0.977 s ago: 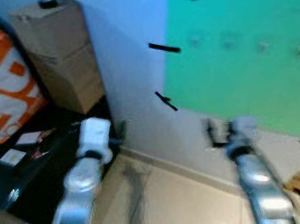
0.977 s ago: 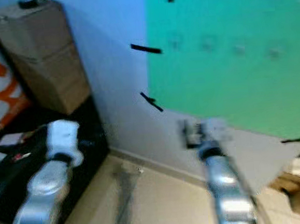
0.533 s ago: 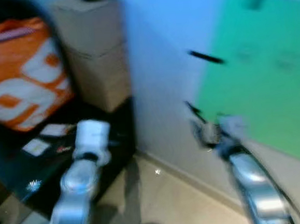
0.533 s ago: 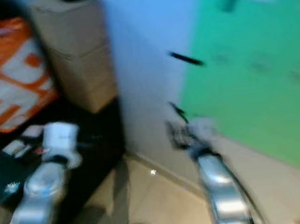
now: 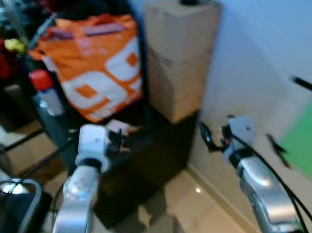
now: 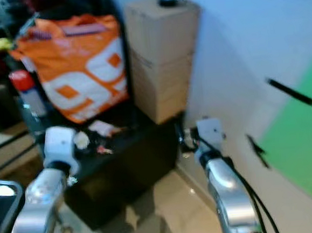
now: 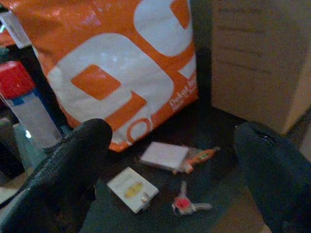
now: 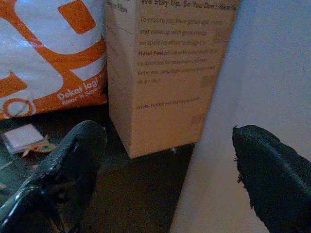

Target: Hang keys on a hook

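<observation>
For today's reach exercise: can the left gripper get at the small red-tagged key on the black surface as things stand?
Probably yes: the left gripper is open and aimed at the small red-tagged key, which lies apart from the white cards, with nothing between.

This looks like a cluttered storage corner of a home, perhaps a hallway, though the head views are blurred. Two stacked cardboard boxes [image 5: 181, 55] stand against a pale blue wall [image 5: 258, 43] at the far edge of a low black cabinet [image 5: 148, 160]. An orange and white shopping bag [image 5: 95, 67] leans beside them, with a red-capped spray can [image 7: 22, 104] at the cabinet's left edge. Small cards [image 7: 164, 155] lie on the cabinet top. The floor is beige tile [image 5: 196, 216].
</observation>
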Motion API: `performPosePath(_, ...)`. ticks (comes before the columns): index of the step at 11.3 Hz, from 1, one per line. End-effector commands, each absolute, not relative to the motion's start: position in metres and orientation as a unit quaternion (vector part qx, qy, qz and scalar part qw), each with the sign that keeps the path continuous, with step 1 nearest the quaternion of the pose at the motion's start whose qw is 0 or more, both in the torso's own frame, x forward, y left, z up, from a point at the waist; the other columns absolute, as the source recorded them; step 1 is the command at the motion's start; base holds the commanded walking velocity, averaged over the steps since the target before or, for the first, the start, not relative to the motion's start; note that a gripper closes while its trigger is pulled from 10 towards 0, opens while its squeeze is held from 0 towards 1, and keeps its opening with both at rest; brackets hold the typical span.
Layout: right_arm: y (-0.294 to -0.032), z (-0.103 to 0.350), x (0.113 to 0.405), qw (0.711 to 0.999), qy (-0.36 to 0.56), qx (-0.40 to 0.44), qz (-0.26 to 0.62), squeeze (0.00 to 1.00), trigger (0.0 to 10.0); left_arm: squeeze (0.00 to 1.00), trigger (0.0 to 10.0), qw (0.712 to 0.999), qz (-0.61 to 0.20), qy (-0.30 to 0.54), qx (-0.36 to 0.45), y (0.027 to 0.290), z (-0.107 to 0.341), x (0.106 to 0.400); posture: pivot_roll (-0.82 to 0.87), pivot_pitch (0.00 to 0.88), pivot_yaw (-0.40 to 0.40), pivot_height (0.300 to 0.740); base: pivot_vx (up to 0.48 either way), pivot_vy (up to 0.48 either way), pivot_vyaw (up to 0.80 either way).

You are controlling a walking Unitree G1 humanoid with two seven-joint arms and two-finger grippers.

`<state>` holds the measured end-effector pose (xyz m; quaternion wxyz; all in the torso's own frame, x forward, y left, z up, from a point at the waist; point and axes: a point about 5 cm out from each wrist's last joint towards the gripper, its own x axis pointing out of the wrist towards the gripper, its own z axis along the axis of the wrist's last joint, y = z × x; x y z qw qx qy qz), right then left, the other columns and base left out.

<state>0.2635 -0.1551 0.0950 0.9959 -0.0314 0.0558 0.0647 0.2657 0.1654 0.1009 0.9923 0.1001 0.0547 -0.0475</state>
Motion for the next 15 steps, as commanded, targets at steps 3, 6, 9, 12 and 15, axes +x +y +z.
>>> performPosePath(3,-0.167,0.093,0.263,0.996,0.064,-0.041,0.045,0.0,10.0,0.0,10.0,0.992,-0.064,0.044,0.096,0.155,0.105,0.269,-0.12,0.0,0.001,0.74,0.317,0.0,0.0)
performPosePath(6,-0.166,0.092,0.262,0.994,0.066,-0.053,0.065,0.0,10.0,0.0,10.0,0.992,-0.063,0.044,0.096,0.155,0.105,0.269,-0.12,0.0,-0.002,0.74,0.309,0.0,0.0)
performPosePath(9,-0.167,0.085,0.257,0.986,0.086,-0.084,0.118,0.0,10.0,0.0,10.0,0.992,-0.066,0.056,0.09,0.155,0.1,0.266,-0.11,0.0,-0.007,0.74,0.097,0.0,0.27)
performPosePath(12,-0.164,0.082,0.258,0.984,0.092,-0.074,0.135,0.0,10.0,0.0,10.0,0.991,-0.063,0.048,0.105,0.157,0.102,0.263,-0.1,0.0,-0.016,0.74,0.0,-0.317,0.8)
performPosePath(15,-0.166,0.078,0.255,0.98,0.101,-0.085,0.15,0.0,10.0,0.0,10.0,0.99,-0.065,0.049,0.116,0.16,0.099,0.258,-0.1,0.0,-0.021,0.74,0.0,-0.32,0.8)
